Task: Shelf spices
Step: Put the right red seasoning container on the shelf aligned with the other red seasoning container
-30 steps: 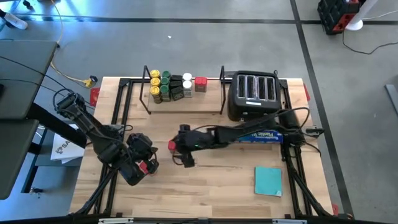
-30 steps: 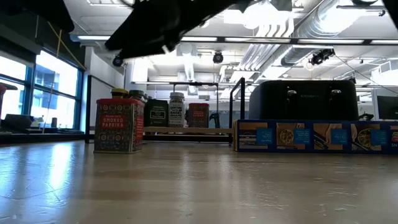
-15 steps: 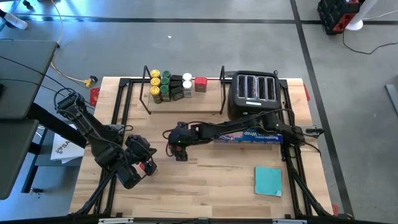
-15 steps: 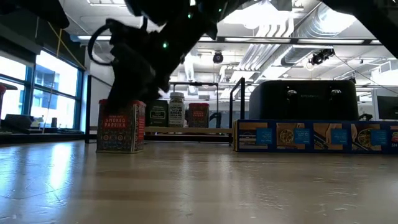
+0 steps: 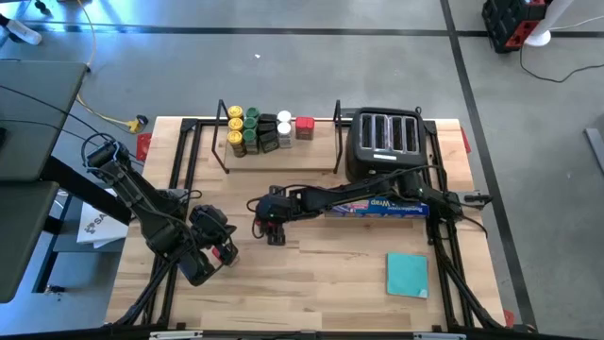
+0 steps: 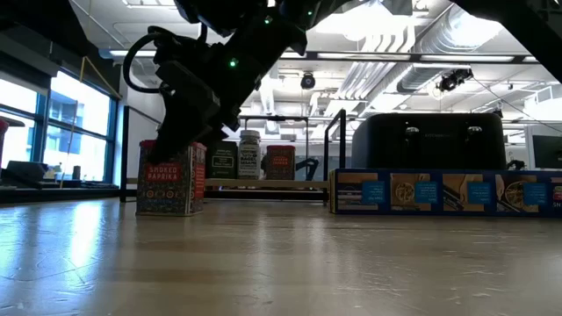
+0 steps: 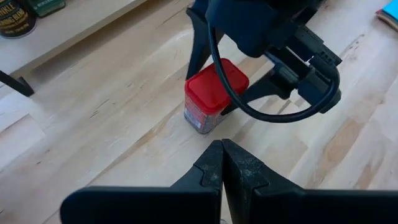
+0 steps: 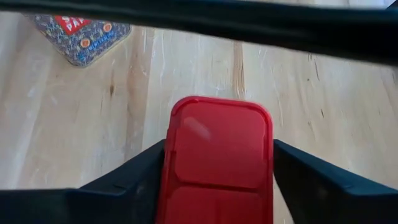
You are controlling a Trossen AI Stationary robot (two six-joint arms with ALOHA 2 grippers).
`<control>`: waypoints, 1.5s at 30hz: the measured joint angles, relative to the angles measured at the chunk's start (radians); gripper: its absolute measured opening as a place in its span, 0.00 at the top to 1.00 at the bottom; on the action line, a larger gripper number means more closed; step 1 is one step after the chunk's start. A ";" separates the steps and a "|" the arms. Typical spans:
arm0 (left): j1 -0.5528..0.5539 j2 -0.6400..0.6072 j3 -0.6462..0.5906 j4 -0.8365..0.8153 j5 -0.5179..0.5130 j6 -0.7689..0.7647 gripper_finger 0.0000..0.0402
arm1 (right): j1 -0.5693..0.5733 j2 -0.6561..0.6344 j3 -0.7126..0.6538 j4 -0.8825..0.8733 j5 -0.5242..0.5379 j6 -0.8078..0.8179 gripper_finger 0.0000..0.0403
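A red square tin (image 5: 258, 225) with a red lid (image 8: 217, 146) stands upright on its base on the wood table, left of centre; the low view shows its patterned side (image 6: 169, 183). My right gripper (image 5: 266, 225) reaches in from the table's right and is down over the tin, closing on it. My left gripper (image 7: 222, 163) is shut on nothing and hovers near and left of the tin (image 7: 214, 92). The shelf (image 5: 279, 159) stands at the far edge, with several spice jars (image 5: 257, 131) in its left half. My right gripper is closing its two fingers around the red tin at the lid end (image 8: 177, 155), one finger (image 8: 134, 180) on each of two opposite sides. The fingers come from above, slanting in from the table's right. The tin stands upright with its base (image 6: 167, 211) on the table.
A black toaster (image 5: 385, 142) stands right of the shelf. The long blue wrap box (image 5: 401, 206) lies under my right arm and shows in the low view (image 6: 448, 191). A flat teal square (image 5: 407, 274) lies near the right. Bare wood stretches between tin and shelf.
My right gripper has moved toward the table's left and far edge and come down over the red tin, which stood beside it a second ago; it has held still for the last half second. The tin has stayed in place. My left gripper has hardly moved.
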State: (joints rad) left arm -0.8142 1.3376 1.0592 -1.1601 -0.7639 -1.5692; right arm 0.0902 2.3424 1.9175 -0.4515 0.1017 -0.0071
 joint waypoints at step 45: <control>-0.099 0.002 0.001 0.062 -0.138 -0.017 1.00 | -0.523 -0.196 -0.002 -0.358 -0.103 -0.394 0.45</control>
State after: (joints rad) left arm -0.9134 1.3399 1.0599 -1.0985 -0.9016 -1.5866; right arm -0.4324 2.1467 1.9152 -0.8096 -0.0017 -0.4007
